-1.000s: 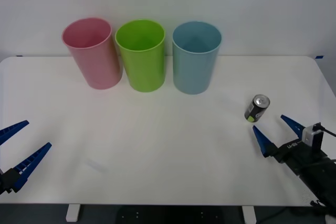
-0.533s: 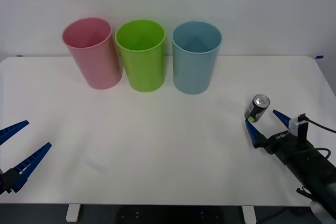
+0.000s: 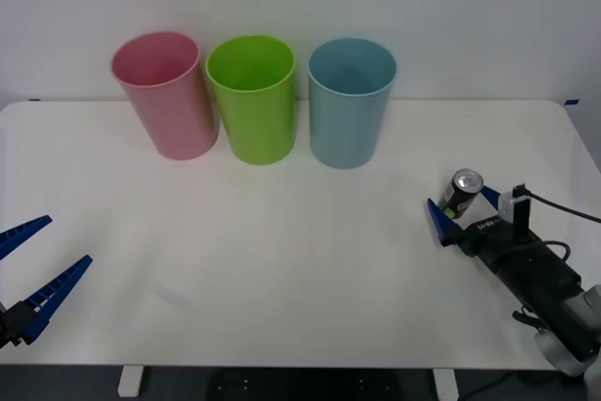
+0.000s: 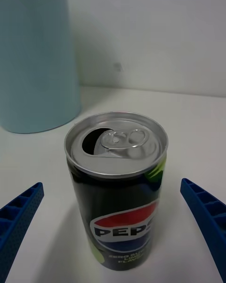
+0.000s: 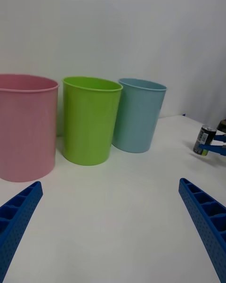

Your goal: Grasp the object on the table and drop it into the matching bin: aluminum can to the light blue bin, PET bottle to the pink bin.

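The aluminum can (image 3: pixel 462 192), black with a silver top and an open tab, stands upright at the right side of the white table (image 3: pixel 282 260). My right gripper (image 3: pixel 463 208) is open, one blue finger on each side of the can and neither touching it. The right wrist view shows the can (image 4: pixel 117 188) close up between the spread fingertips (image 4: pixel 21 212). The light blue bin (image 3: pixel 351 105) stands at the back, right of centre, with the pink bin (image 3: pixel 167 96) at the back left. My left gripper (image 3: pixel 42 260) rests open at the table's near left edge.
A lime-green bin (image 3: pixel 252 100) stands between the pink and light blue bins, all close together in one row. From the left wrist view the three bins (image 5: pixel 89 120) and the far-off can (image 5: pixel 204 140) are in sight across bare white tabletop.
My right gripper has moved forward and to the left, from short of the can to having a finger on each side of it. The can and left arm have not moved.
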You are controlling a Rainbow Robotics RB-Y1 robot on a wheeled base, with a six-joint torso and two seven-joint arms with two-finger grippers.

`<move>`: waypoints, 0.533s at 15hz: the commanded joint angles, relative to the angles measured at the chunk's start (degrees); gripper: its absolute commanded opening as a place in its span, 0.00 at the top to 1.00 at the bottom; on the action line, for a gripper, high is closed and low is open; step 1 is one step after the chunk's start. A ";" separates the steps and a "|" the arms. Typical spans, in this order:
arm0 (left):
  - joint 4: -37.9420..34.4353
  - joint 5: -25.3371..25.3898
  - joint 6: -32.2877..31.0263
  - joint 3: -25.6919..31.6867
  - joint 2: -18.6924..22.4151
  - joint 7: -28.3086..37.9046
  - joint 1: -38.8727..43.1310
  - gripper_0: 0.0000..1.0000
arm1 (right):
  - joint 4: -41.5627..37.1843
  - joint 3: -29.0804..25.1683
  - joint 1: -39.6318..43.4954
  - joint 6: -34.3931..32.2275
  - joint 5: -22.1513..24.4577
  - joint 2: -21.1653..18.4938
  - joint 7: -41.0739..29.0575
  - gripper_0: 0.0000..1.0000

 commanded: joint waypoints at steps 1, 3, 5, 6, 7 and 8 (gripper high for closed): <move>0.00 0.00 0.00 0.00 0.00 0.00 0.00 0.00 | 0.06 0.50 -1.10 2.28 0.00 0.83 0.82 0.00; 0.00 0.00 0.00 0.00 0.00 0.00 0.00 0.00 | 0.06 0.76 -1.71 4.04 0.00 1.53 1.26 0.00; 0.00 0.00 0.00 0.00 0.00 0.00 0.00 0.00 | 0.06 0.76 -1.80 4.39 0.00 1.88 1.70 0.00; 0.00 0.00 0.00 0.00 0.00 0.00 0.00 0.00 | 0.06 0.76 -1.80 4.39 0.00 1.88 1.79 0.00; 0.00 0.00 0.00 0.00 0.00 0.00 0.00 0.00 | 0.06 0.76 -1.80 4.39 0.00 1.88 2.05 0.00; 0.00 0.00 0.00 0.00 0.00 0.00 0.00 0.00 | 0.06 0.67 -1.71 4.39 0.00 1.88 2.05 0.00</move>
